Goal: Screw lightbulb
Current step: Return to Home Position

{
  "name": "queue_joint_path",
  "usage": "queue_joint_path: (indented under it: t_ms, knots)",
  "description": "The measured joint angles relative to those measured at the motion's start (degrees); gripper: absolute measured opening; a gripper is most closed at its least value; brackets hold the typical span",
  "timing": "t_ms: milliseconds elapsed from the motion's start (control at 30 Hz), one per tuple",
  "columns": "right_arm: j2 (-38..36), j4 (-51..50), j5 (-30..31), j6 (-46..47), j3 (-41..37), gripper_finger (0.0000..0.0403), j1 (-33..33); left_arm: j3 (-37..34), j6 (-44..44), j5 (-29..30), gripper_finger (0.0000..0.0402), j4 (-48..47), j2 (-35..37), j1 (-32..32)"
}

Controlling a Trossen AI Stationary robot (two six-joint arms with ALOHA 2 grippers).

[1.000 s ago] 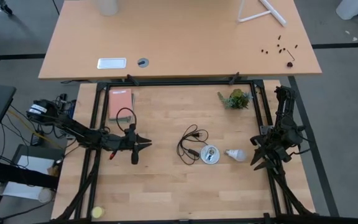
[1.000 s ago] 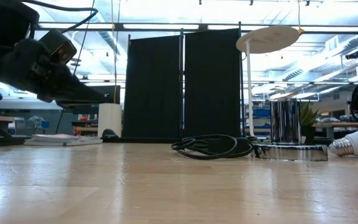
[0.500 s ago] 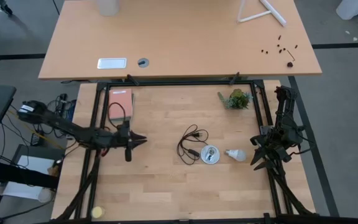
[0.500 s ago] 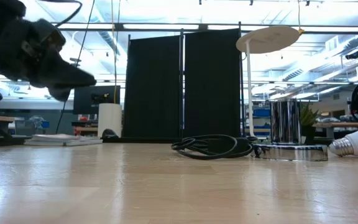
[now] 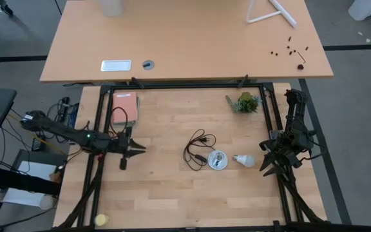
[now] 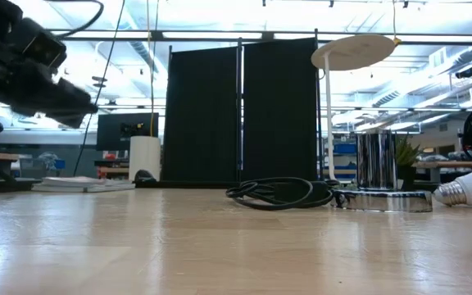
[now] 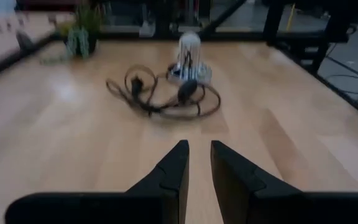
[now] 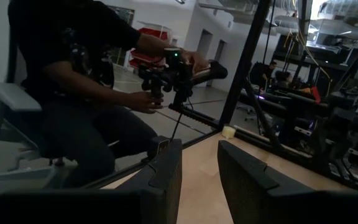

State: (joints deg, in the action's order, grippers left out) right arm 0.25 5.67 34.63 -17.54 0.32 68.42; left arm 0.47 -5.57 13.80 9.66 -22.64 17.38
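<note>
Lightbulb lies on worktop, screw base toward socket disc, just at disc's 3 o'clock. Right gripper near, at bulb's 3 o'clock, not touching; fingers narrowly apart, empty. Left gripper well apart, at bulb's 9 o'clock; fingers narrow gap, empty.

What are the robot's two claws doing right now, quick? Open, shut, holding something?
Left gripper: open a little, holding nothing.
Right gripper: open a little, holding nothing.
</note>
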Motion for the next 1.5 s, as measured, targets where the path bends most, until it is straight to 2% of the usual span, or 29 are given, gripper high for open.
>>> queue_joint_path:
  t_ms: [67, 133, 300, 433, 667, 1000, 1167, 1500]
  knots:
    - [0.0, 0.0, 0.0, 0.0, 0.0, 0.0112, 0.0, 0.0, -2.7, -0.7, 0.0071, -5.9, 3.5, -0.1]
    - [0.0, 0.1, 0.0, 0.0, 0.0, 0.0112, 0.0, 0.0, -4.8, -1.8, 0.0071, -7.5, 5.9, -0.1]
    - [0.0, 0.3, 0.0, 0.0, 0.0, 0.0112, 0.0, 0.0, 1.3, -7.9, 0.0071, -8.6, 7.8, -0.1]
    - [0.0, 0.3, 0.0, 0.0, 0.0, 0.0112, 0.0, 0.0, 6.5, -10.1, 0.0071, -9.1, 9.0, -0.1]
    - [0.0, 0.3, 0.0, 0.0, 0.0, 0.0112, 0.0, 0.0, 6.7, -10.2, 0.0071, -9.2, 10.6, -0.1]
    - [0.0, 0.3, 0.0, 0.0, 0.0, 0.0112, 0.0, -0.1, 6.5, -9.8, 0.0071, -7.0, 22.6, -1.6]
    - [0.0, 0.6, 0.0, 0.0, 0.0, 0.0112, 0.0, -0.1, 6.4, -9.4, 0.0071, 1.7, 22.7, -2.4]
    - [0.0, 1.2, 0.0, 0.0, 0.0, 0.0112, 0.0, -0.1, 6.4, -9.2, 0.0071, 0.3, 22.6, -2.5]
